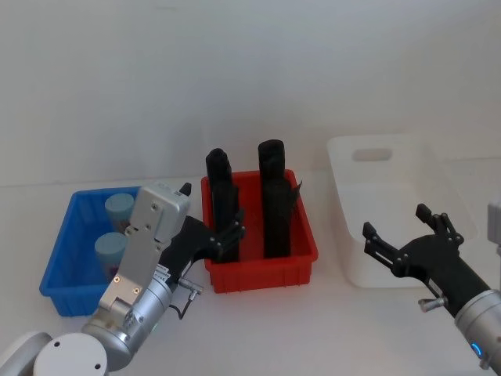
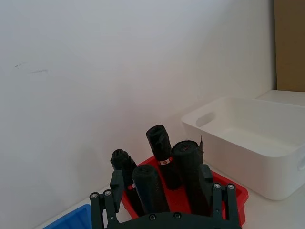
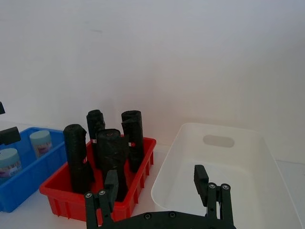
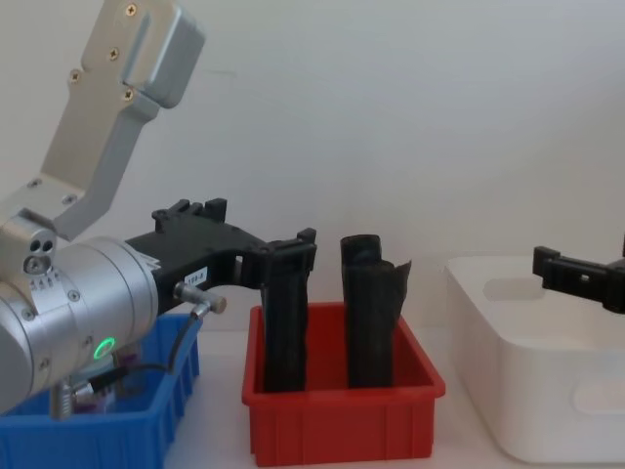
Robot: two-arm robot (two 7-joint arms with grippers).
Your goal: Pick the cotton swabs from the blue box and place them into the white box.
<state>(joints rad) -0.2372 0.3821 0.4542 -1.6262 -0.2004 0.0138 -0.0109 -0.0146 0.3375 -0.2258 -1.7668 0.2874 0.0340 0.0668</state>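
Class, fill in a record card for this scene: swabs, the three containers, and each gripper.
swabs: two tubs, upright in the blue box
blue box: at the robot's left end of the row
red bin: in the middle, holding four upright black rolls
white box: at the right end, no swabs in it
left gripper: jaws open, holding nothing, near the red bin's left front
right gripper: jaws open, holding nothing, before the white box

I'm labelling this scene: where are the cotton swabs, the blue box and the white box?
cotton swabs (image 1: 119, 207): head view, lid of the farther tub.
blue box (image 1: 66, 244): head view, its left wall.
white box (image 1: 342, 211): head view, its left wall.
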